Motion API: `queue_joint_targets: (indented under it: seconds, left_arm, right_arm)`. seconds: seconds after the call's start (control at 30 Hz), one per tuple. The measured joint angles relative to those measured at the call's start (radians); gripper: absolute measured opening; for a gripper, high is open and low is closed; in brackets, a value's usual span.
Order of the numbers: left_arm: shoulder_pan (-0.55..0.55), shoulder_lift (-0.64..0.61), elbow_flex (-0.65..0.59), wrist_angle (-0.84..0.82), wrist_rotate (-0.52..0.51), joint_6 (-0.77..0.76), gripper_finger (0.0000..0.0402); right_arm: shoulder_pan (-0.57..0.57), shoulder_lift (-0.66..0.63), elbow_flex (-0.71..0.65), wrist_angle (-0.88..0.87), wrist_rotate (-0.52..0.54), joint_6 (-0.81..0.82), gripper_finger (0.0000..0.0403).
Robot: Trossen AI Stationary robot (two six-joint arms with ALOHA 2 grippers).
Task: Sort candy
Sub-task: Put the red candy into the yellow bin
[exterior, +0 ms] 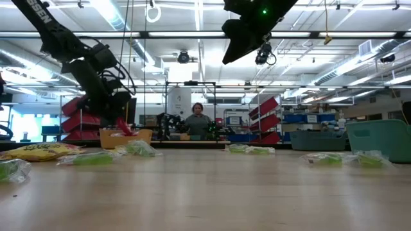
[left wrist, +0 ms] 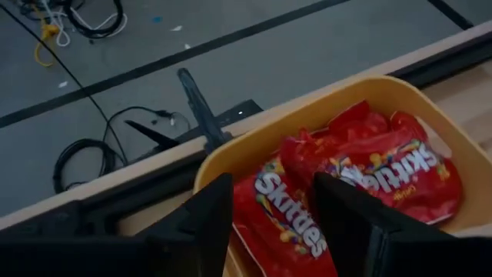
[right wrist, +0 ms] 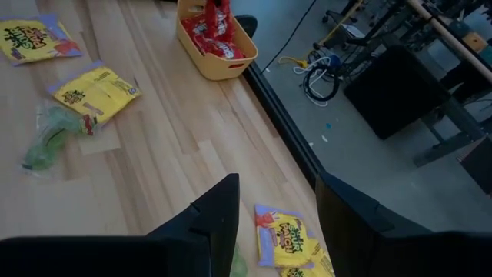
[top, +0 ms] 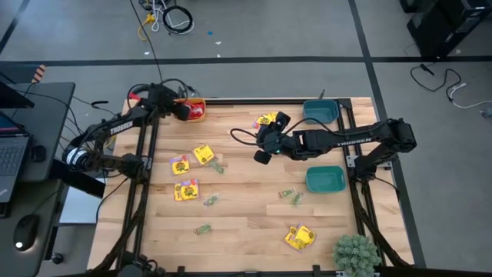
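Observation:
Two red candy packets (left wrist: pixel 361 173) lie in the orange bowl (left wrist: pixel 307 115) at the table's far left. My left gripper (left wrist: pixel 273 223) hangs open just over the bowl, its fingers on either side of the nearer red packet (left wrist: pixel 288 223). My right gripper (top: pixel 265 148) stands open above the middle of the table, nothing between its fingers. Below and beyond it a yellow packet (right wrist: pixel 286 237) lies flat on the wood. More yellow packets (top: pixel 203 154) and pale green ones (top: pixel 217 165) lie scattered over the table.
Two teal bowls (top: pixel 321 112) (top: pixel 325 179) stand at the table's right side. A small green plant (top: pixel 355 254) sits at the near right corner. A person (exterior: pixel 197 122) sits beyond the far edge. Bare wood lies between the scattered packets.

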Motion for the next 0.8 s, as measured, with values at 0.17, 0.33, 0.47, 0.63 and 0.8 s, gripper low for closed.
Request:
queue_joint_targets:
  seconds: [0.17,0.33,0.47,0.63,0.8]
  left_arm:
    - [0.000,-0.001,0.043,-0.049,-0.001,0.006,0.0184]
    - [-0.001,-0.001,0.060,-0.111,-0.012,0.030,0.0184]
    - [-0.001,-0.001,0.059,-0.157,-0.030,0.030,0.0184]
    - [-0.043,-0.001,0.059,-0.128,0.004,0.046,0.0176]
    - [-0.111,0.014,0.060,-0.129,0.025,0.056,0.0125]
  right_arm:
    - [0.000,0.000,0.000,0.000,0.000,0.000,0.0158]
    - [0.000,0.000,0.000,-0.011,0.000,0.000,0.0159]
    - [0.000,0.000,0.000,-0.014,0.000,0.000,0.0158]
    - [0.000,0.000,0.000,-0.014,0.000,0.000,0.0159]
    - [0.000,0.000,0.000,-0.008,-0.045,0.002,0.0145]
